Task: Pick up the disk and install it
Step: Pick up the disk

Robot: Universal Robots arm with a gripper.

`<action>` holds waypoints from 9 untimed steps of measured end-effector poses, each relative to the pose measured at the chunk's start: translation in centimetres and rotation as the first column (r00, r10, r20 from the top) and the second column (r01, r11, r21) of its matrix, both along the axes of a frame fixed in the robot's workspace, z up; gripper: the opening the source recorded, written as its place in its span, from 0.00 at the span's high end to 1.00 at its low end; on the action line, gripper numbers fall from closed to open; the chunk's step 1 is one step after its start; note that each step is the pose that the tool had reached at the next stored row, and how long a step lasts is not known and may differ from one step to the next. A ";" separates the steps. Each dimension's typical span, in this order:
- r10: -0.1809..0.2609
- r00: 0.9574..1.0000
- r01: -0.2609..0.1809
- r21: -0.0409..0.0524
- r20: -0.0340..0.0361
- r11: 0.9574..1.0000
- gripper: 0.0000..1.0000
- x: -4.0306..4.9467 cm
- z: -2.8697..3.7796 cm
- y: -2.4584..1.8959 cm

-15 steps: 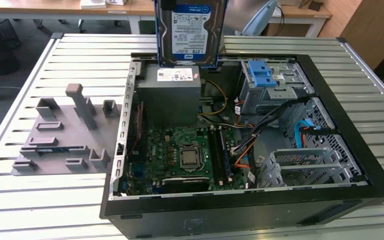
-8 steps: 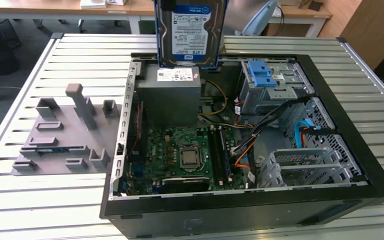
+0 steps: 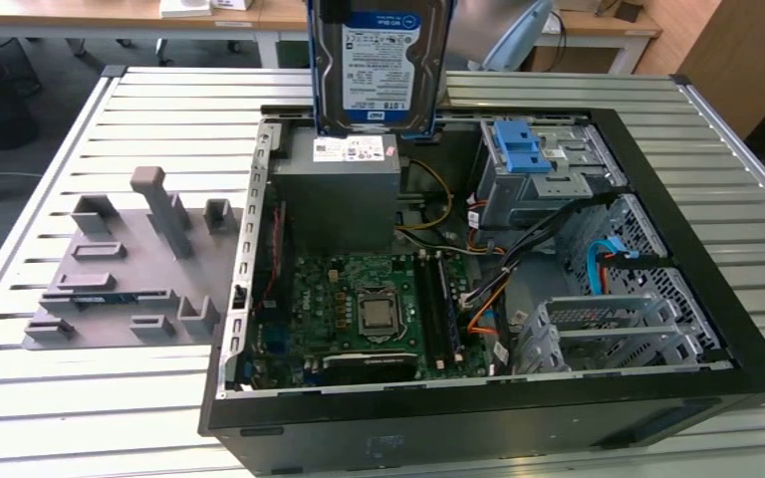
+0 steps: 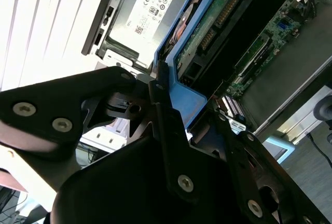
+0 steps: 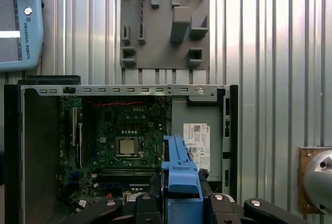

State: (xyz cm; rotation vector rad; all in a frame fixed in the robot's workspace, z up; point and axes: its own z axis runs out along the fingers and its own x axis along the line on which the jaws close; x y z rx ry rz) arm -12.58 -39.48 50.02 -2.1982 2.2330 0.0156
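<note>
While my hand (image 5: 180, 185) is clamped on the disk (image 3: 379, 65), the drive hangs upright over the far end of the open computer case (image 3: 701, 388). In the exterior view its white-and-blue label faces the camera. My black fingers (image 4: 162, 115) press on the blue frame that runs round the disk (image 4: 192, 99), one on each side of it, so the hand is closed on the drive.

In the exterior view the lower edge of the disk sits just over the grey power supply box (image 3: 343, 189) with the white sticker. It looks lifted clear of the box, though from this angle I cannot be sure there is a gap. In the first wrist view I look straight down on the thin edge of the disk (image 5: 176, 156), which lies over the line where the green motherboard (image 5: 122, 130) meets the power supply box (image 5: 199, 130).

The grey metal cage (image 3: 529, 164) with the blue latch stands inside the case, toward the exterior view's right of the disk and apart from it. On the slatted metal worktop (image 3: 91, 418), outside the case on the exterior view's left, lies a grey plastic holder (image 3: 124, 269) with upright posts. In the first wrist view a blue control pad (image 5: 18, 22) with a red button rests on the worktop beside the case.
</note>
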 end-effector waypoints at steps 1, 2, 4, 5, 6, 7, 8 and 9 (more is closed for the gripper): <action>0.000 1.000 0.000 0.000 0.000 1.000 0.64 0.00 0.00 -0.02; 0.000 1.000 0.000 0.000 0.000 1.000 0.64 0.00 0.00 -0.04; 0.000 1.000 0.000 0.000 0.000 1.000 0.64 0.00 0.00 -0.09; 0.000 1.000 0.000 0.000 0.000 1.000 0.64 0.00 0.00 -0.11; 0.000 1.000 0.000 0.000 0.000 1.000 0.64 0.00 0.00 -0.13; 0.000 1.000 0.000 0.000 0.000 1.000 0.64 0.00 0.00 -0.16; 0.000 1.000 0.000 0.000 0.000 1.000 0.64 0.00 -0.01 -0.18; 0.000 1.000 0.000 0.000 0.000 1.000 0.64 0.00 -0.01 -0.20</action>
